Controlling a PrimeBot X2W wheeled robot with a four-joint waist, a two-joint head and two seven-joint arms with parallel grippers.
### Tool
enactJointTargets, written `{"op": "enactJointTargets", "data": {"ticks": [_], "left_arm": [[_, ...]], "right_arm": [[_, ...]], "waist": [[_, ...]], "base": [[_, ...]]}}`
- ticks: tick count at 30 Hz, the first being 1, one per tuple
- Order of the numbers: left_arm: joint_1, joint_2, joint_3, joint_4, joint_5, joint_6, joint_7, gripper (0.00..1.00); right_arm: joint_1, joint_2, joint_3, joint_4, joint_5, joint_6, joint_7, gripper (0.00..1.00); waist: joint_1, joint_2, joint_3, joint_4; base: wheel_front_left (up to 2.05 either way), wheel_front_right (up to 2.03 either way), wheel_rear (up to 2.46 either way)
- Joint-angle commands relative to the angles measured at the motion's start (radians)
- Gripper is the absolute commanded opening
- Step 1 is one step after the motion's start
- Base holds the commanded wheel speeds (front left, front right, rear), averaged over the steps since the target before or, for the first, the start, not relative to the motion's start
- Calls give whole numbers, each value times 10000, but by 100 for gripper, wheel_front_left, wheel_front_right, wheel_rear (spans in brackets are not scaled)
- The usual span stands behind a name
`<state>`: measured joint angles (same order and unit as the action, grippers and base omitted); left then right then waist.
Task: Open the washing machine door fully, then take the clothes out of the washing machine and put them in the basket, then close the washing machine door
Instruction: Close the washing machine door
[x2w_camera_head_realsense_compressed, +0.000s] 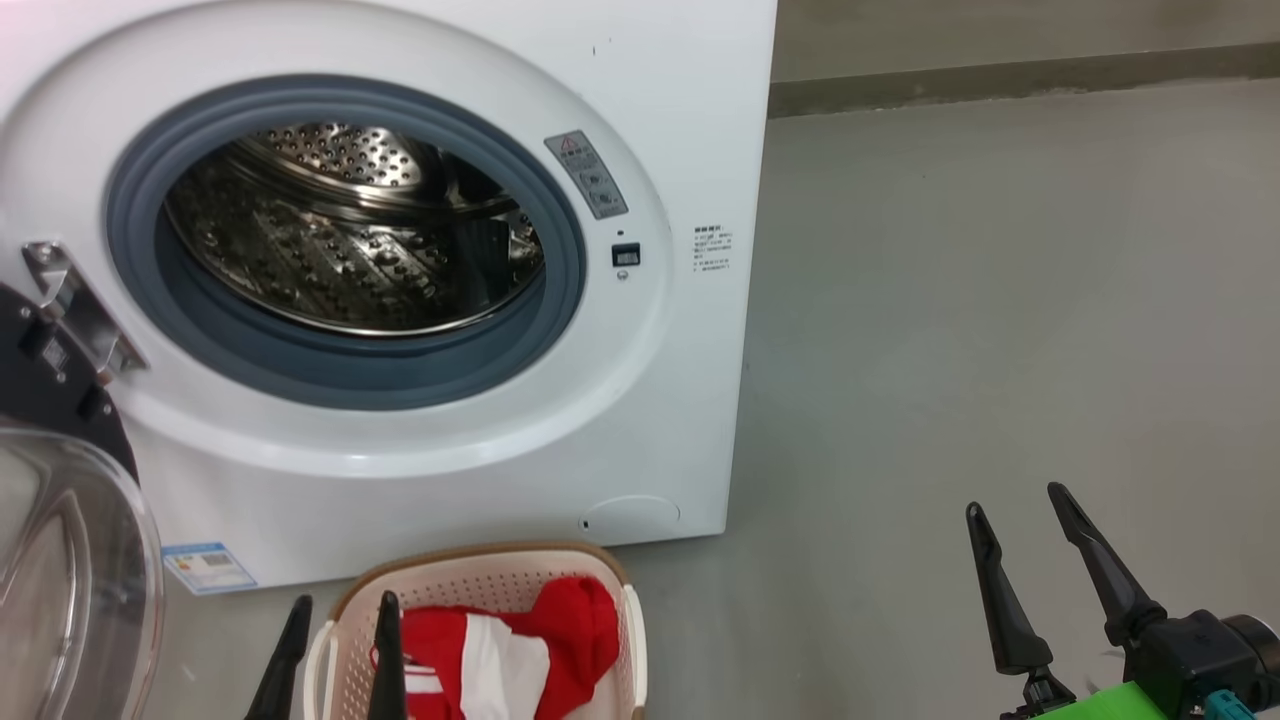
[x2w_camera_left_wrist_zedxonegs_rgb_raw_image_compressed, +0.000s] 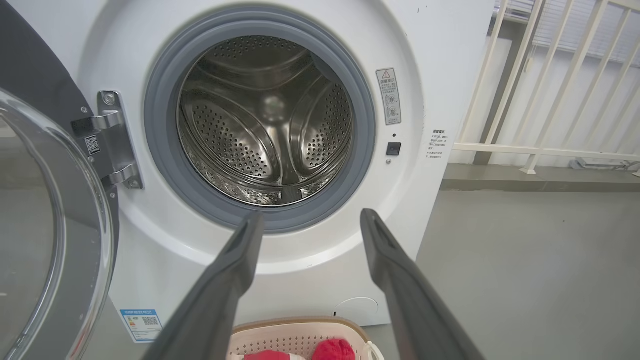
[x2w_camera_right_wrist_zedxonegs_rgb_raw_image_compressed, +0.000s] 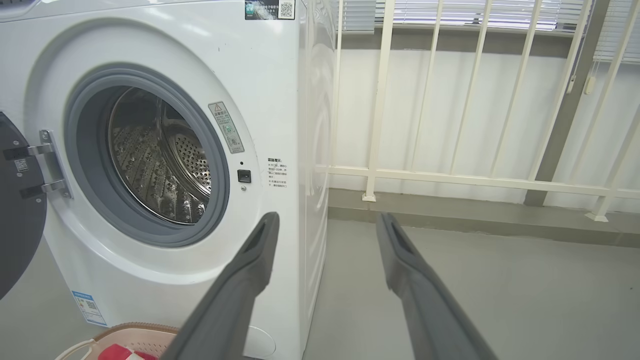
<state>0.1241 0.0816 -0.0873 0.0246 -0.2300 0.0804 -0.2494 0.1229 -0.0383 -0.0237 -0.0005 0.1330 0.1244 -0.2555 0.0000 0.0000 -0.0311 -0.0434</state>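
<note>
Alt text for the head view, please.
The washing machine door is open at left and the steel drum looks empty; red-and-white clothes lie in the basket below. The left tool and right tool are open, empty.

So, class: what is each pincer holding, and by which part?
Nothing. The left pincer and right pincer are open and empty; the clothes lie in the basket.

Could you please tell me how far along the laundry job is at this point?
Done: the washing machine door stands open, the drum looks empty, and the clothes lie in the basket. In hand: nothing; the left gripper and right gripper are open and empty. Left: closing the door.
</note>
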Motion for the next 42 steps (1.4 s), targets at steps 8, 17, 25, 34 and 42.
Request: {"op": "enactJointTargets", "data": {"ticks": [8, 17, 25, 34, 42], "left_arm": [[-263, 159, 233, -257, -21, 112, -54, 100], [-311, 206, 114, -161, 127, 298, 21, 100], [-346, 234, 38, -211, 107, 326, 9, 100], [-345, 258, 17, -389, 150, 455, -11, 100], [-278, 283, -57, -641, 202, 589, 59, 100]], "right_arm": [[-170, -119, 158, -275, 108, 63, -63, 100], [-190, -119, 181, -248, 108, 63, -63, 100], [-217, -119, 193, -230, 97, 63, -63, 100], [-181, -119, 172, -280, 63, 63, -63, 100], [-133, -119, 336, -246, 93, 63, -63, 100]], "waist": [[0, 0, 154, 59], [0, 0, 164, 112], [0, 0, 195, 144], [0, 0, 145, 420], [0, 0, -23, 1198]], "base": [[-177, 177, 0], [-90, 90, 0], [-4, 4, 0], [0, 0, 0], [0, 0, 0]]}}
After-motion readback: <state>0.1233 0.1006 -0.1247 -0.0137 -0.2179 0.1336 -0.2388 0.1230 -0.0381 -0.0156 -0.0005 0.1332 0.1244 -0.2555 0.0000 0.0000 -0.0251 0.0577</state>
